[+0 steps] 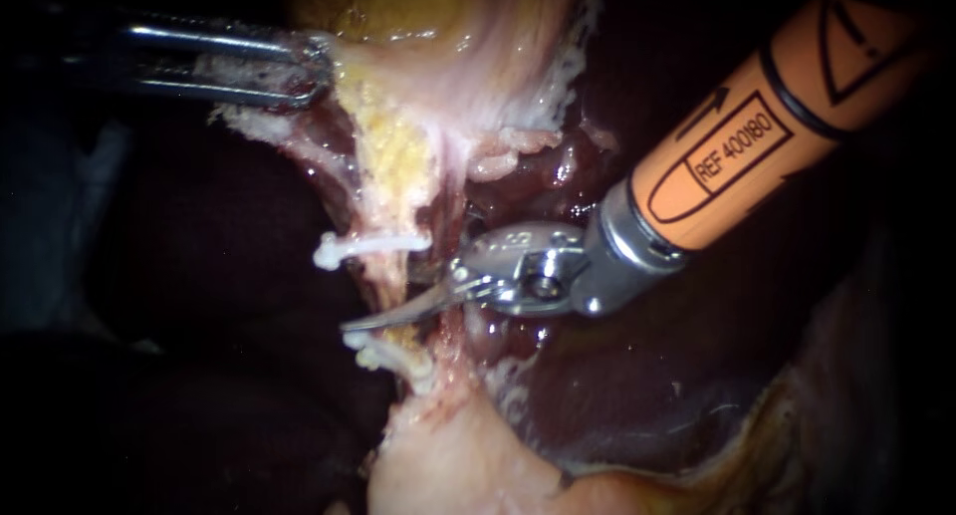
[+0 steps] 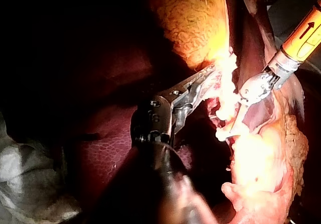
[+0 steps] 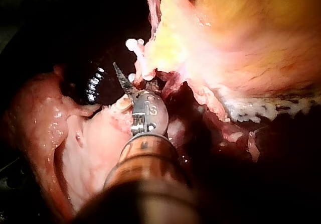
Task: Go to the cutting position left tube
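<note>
Orange-shafted right instrument [image 1: 354, 324], blades open, lies across the left tube [image 1: 390, 279] centre-left between white clips [image 1: 368, 246]; tube judged soft, slippery, thin, best cut mid-gap; left instrument [image 1: 311, 72] clamps pale tissue [image 1: 349, 65] upper left.

Right instrument [image 1: 358, 323]: orange shaft, black markings, silver collar, steel wrist; left instrument [image 1: 314, 72]: dark, steel-tipped.

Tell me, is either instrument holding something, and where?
The left instrument grips the pale tissue at its edge, above the upper clip. The right instrument holds nothing.
</note>
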{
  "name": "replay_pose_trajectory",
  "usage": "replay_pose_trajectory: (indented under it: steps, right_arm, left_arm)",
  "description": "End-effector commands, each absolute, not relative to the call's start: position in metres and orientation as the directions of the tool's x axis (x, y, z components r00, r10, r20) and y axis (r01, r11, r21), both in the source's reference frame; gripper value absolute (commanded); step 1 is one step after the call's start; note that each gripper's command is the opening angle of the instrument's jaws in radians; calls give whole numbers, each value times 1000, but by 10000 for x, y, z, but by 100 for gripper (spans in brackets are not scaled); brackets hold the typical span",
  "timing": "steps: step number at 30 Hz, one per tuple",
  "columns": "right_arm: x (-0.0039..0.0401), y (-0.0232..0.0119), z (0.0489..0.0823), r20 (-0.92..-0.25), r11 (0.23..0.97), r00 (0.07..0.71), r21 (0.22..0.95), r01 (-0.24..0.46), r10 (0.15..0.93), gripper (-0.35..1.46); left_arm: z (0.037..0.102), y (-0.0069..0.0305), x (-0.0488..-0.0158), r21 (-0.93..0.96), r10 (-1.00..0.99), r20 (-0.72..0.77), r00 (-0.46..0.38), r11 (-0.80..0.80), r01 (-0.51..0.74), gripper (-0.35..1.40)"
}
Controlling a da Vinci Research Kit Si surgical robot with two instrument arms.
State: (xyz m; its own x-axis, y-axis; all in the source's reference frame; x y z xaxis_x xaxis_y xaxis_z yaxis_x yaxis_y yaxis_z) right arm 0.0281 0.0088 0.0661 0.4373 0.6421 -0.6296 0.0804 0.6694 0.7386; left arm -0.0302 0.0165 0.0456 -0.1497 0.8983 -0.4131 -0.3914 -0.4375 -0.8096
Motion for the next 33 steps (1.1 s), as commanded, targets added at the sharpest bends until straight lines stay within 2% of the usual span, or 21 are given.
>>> replay_pose_trajectory:
  steps: [1,10,16,33]
  right_arm:
    - [284,88,661,-631,669,431,739,81,645,144]
    - [303,81,650,-642,665,393,741,97,658,144]
    - [305,76,638,-643,660,393,743,112,657,144]
    - [301,70,566,-655,625,328,753,205,681,144]
  left_arm:
    - [457,165,-302,-810,898,-413,-150,-437,-392,-35]
    - [457,165,-303,-809,899,-413,-149,-437,-392,-35]
    - [457,165,-303,-809,899,-413,-149,-437,-392,-35]
    - [457,165,-303,-809,898,-413,-149,-437,-392,-35]
